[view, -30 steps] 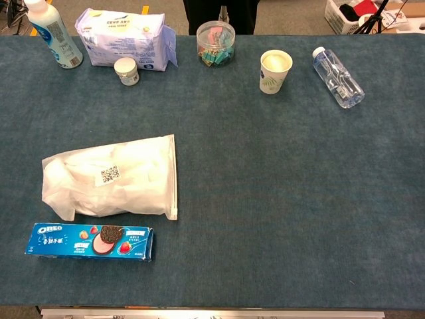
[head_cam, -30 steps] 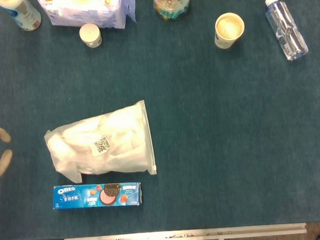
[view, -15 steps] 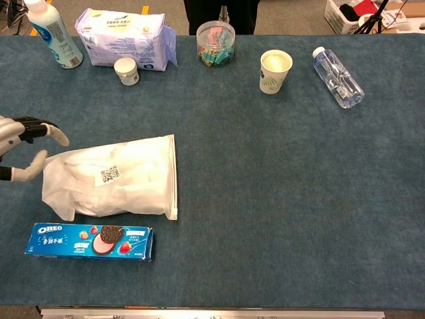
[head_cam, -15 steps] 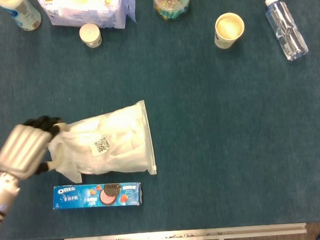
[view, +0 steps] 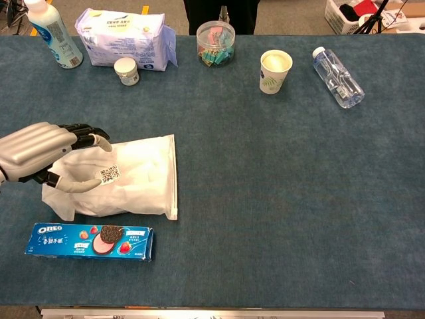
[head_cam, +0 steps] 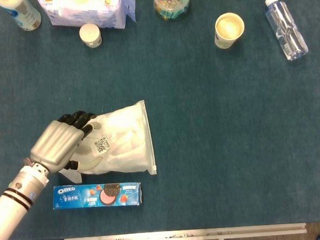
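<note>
Left robot hand (head_cam: 58, 145), fingers spread and holding nothing, over white zip bag (head_cam: 120, 141) above Oreo box (head_cam: 96, 195)

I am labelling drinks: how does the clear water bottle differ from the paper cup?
The water bottle lies on its side with a white cap on; the paper cup stands upright and open at the top. The water bottle is clear plastic and longer; the paper cup is opaque, pale and shorter. Both rest on the blue table, far from the left hand.
</note>
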Action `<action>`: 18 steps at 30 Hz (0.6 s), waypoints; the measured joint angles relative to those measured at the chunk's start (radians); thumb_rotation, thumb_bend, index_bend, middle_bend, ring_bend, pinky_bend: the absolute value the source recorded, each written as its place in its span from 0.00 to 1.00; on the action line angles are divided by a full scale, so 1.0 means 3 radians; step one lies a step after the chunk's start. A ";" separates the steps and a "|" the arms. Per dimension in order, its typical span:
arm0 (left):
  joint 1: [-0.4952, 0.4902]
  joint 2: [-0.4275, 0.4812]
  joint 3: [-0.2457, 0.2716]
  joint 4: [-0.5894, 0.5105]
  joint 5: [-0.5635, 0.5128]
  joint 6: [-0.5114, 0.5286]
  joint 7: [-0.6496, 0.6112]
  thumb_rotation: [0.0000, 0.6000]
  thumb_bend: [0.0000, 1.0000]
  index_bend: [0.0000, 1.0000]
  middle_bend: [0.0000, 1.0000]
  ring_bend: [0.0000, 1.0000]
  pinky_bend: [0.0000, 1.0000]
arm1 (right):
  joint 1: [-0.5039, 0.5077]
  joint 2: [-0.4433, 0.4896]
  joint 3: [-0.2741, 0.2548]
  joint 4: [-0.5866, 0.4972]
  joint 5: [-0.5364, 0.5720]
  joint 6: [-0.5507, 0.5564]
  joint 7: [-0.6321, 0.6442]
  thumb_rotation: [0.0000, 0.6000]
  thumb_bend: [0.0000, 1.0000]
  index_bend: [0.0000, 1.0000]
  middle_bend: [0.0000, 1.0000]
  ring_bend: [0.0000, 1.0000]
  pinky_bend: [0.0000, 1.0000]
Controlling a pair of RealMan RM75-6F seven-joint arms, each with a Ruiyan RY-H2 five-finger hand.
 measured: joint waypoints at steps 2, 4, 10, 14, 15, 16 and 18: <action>-0.0005 -0.0017 0.0018 0.0011 -0.0013 -0.0001 -0.0001 0.38 0.25 0.22 0.13 0.11 0.21 | 0.0000 0.0001 0.0003 -0.0001 0.0004 0.0001 0.0001 1.00 0.08 0.41 0.34 0.17 0.29; -0.0006 -0.0010 0.0047 0.0014 -0.0038 -0.0020 0.0002 0.38 0.25 0.22 0.13 0.11 0.22 | -0.0001 0.0003 0.0003 -0.0005 0.0003 0.0002 0.0002 1.00 0.08 0.41 0.34 0.17 0.29; 0.0008 0.0003 0.0176 0.0040 -0.0102 -0.0104 0.0035 0.38 0.25 0.22 0.13 0.11 0.22 | -0.0004 0.0002 0.0005 -0.0005 0.0002 0.0009 -0.0001 1.00 0.08 0.41 0.34 0.17 0.29; 0.0012 -0.0011 0.0242 0.0072 -0.0157 -0.0169 0.0076 0.38 0.25 0.22 0.14 0.11 0.22 | -0.0004 0.0002 0.0002 -0.0007 -0.0002 0.0008 -0.0003 1.00 0.08 0.41 0.34 0.17 0.29; 0.0012 -0.0018 0.0247 0.0084 -0.0169 -0.0174 0.0079 0.38 0.25 0.22 0.15 0.11 0.22 | -0.0005 0.0003 0.0003 -0.0008 -0.0002 0.0010 -0.0002 1.00 0.08 0.41 0.34 0.17 0.29; 0.0012 -0.0027 0.0250 0.0097 -0.0179 -0.0175 0.0079 0.38 0.25 0.22 0.15 0.11 0.22 | -0.0005 0.0004 0.0005 -0.0007 -0.0001 0.0013 0.0000 1.00 0.08 0.41 0.34 0.17 0.29; 0.0008 -0.0032 0.0240 0.0100 -0.0179 -0.0160 0.0067 0.38 0.25 0.21 0.15 0.11 0.22 | -0.0006 0.0006 0.0006 -0.0007 -0.0002 0.0016 0.0004 1.00 0.08 0.41 0.34 0.17 0.29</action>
